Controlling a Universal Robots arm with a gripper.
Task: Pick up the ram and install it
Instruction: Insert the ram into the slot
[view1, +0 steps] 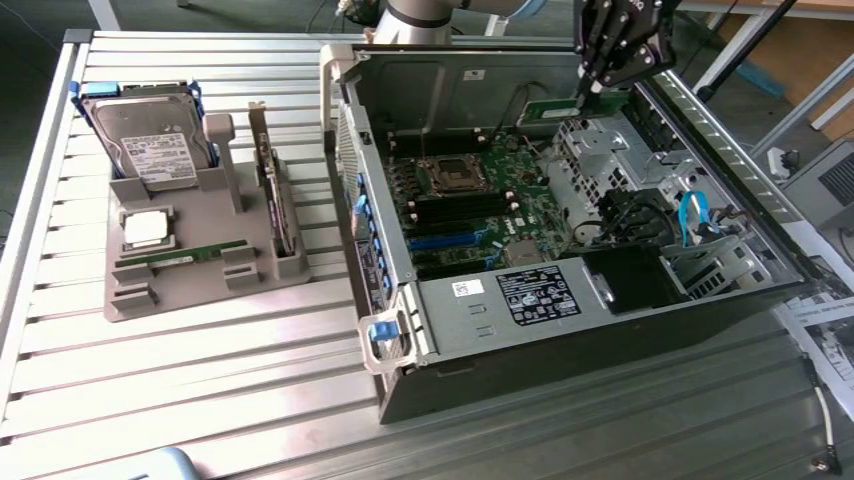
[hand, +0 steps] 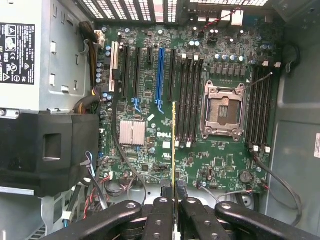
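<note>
While edge-on between the jaws, ram (hand: 174, 145) above the motherboard (hand: 220, 165).

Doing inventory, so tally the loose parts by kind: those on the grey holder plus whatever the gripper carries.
RAM stick: 2, one in the gripper, one on the grey holder
Hard drive: 1
Processor chip: 1
Expansion card: 1
Total: 5
</note>
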